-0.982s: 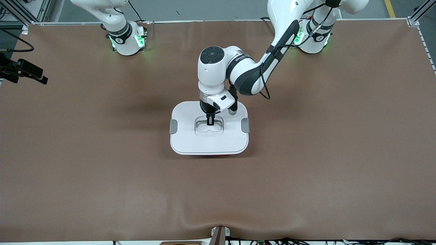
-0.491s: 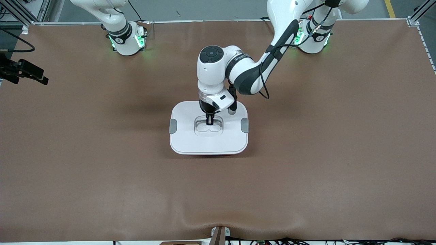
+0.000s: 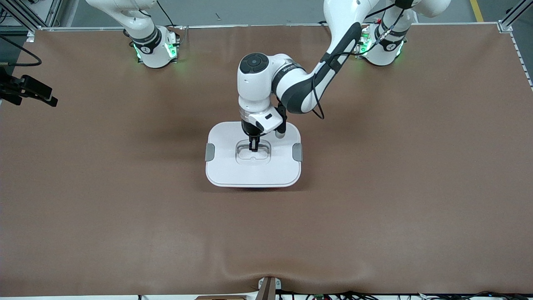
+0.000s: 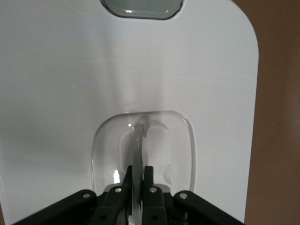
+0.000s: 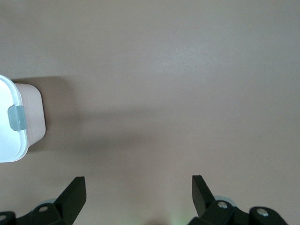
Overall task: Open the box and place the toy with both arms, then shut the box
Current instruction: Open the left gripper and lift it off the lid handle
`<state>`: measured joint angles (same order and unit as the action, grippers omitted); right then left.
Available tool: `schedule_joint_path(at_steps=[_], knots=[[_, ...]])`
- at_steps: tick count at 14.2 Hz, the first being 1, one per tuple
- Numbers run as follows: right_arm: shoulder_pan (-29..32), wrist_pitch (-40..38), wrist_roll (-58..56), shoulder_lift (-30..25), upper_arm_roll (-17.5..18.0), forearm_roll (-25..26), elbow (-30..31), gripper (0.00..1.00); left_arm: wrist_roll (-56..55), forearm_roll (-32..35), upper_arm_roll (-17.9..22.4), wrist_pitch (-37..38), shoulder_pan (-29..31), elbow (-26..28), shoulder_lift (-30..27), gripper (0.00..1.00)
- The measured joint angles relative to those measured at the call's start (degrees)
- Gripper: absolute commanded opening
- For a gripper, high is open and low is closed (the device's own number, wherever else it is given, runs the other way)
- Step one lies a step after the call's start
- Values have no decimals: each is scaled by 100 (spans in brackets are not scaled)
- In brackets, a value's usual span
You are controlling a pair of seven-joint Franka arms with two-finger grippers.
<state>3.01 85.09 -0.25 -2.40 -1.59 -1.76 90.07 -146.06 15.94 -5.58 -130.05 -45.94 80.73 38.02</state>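
Take the table [image 3: 374, 208] as a dial seen from the front camera, with 12 o'clock toward the robot bases. The box [image 3: 233, 171] sits close to the middle of that dial, a little toward 12. Its flat white lid [image 3: 225, 166] lies over the tub, and only a thin pink strip of the tub shows under the lid's 6 o'clock edge. On the lid, one grey clip [image 3: 210, 152] sits at the 9 o'clock edge and the other grey clip [image 3: 297, 151] at the 3 o'clock edge. The recessed clear handle [image 3: 253, 155] is at the lid's centre.

Your left arm reaches in from its base at about 1 o'clock and points straight down over the lid. The left gripper [image 3: 253, 146] is down in the recess. In the left wrist view its fingers [image 4: 148, 176] are pressed together on the thin clear handle [image 4: 137, 150], pinching it from both sides.

Your right arm waits, with its base at about 11 o'clock. The right gripper [image 5: 137, 183] hangs over bare table toward the right arm's end, its fingers spread wide with nothing between them. Its wrist view catches one corner of the box, showing the pale pink tub wall [image 5: 32, 115] and a grey clip [image 5: 17, 117].
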Motion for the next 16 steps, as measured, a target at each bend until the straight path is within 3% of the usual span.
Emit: schedule_joint_path(at_steps=[1, 6, 16], knots=[[0, 1, 0, 0, 0, 0, 4, 100, 1, 7, 2, 2, 4, 0, 6, 100], [0, 59, 0, 0, 2, 0, 26, 100, 259, 11, 6, 284, 77, -134, -68, 100], [-8, 89, 380, 1, 27, 2, 52, 100, 1918, -53, 12, 1459, 734, -210, -875, 100]])
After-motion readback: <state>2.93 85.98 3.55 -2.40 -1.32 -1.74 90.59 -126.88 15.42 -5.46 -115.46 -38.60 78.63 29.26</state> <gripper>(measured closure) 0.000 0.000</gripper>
